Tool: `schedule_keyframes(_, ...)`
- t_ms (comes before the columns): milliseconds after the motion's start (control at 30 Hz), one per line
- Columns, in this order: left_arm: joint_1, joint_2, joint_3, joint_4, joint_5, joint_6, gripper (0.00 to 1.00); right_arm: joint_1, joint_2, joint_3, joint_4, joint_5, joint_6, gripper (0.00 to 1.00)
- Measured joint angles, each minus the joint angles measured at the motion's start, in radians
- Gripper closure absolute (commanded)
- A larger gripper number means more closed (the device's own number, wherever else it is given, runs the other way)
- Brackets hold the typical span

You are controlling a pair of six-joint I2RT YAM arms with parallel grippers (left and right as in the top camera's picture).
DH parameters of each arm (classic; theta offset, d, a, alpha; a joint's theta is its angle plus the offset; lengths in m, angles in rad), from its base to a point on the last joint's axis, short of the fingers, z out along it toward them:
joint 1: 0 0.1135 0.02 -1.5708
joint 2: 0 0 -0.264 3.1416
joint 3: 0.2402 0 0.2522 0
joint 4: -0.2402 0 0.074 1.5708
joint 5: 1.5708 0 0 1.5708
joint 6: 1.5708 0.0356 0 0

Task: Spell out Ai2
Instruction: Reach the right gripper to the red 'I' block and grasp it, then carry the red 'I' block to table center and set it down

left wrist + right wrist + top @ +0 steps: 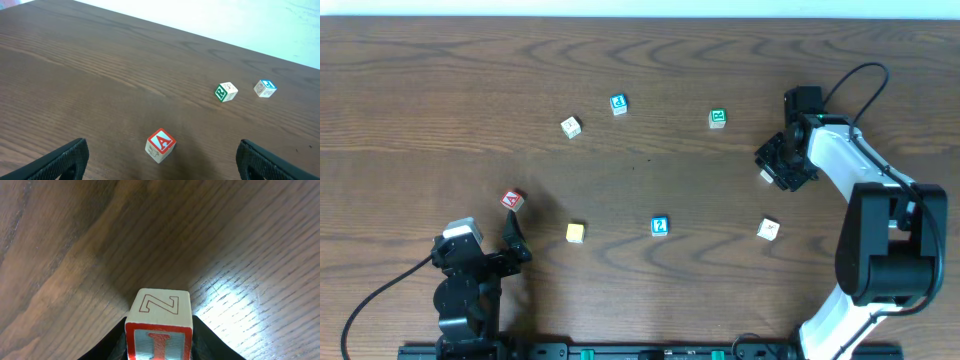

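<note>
Lettered block (159, 311) tight within right pincer (159, 342)

The right pincer (160, 335) grips a red-edged letter block (160, 307) at six o'clock, Z on top, I in front. Wood-grain counter (75, 240) fills twelve o'clock.

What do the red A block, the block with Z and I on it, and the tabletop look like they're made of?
Red A block: probably pale wood with matte printed faces; its bare edges look light. Z and I block: likely the same, cream Z face, red and blue print. Tabletop: dark brown wood grain with a slight sheen where glare shows; solid wood or laminate, cannot tell.
</note>
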Motion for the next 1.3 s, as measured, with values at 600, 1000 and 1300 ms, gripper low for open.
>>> schedule_keyframes(600, 0.000, 0.000, 0.000, 0.000, 0.000, 0.000, 0.05, 0.248, 0.010, 0.460, -0.130, 0.018, -0.339, 0.76)
schedule_keyframes(1000, 0.000, 0.000, 0.000, 0.000, 0.000, 0.000, 0.05, 0.530, 0.397, 0.793, -0.366, 0.009, -0.412, 0.76)
schedule_keyframes(1300, 0.000, 0.000, 0.000, 0.000, 0.000, 0.000, 0.05, 0.555, 0.408, 0.807, -0.423, 0.047, -0.419, 0.75)
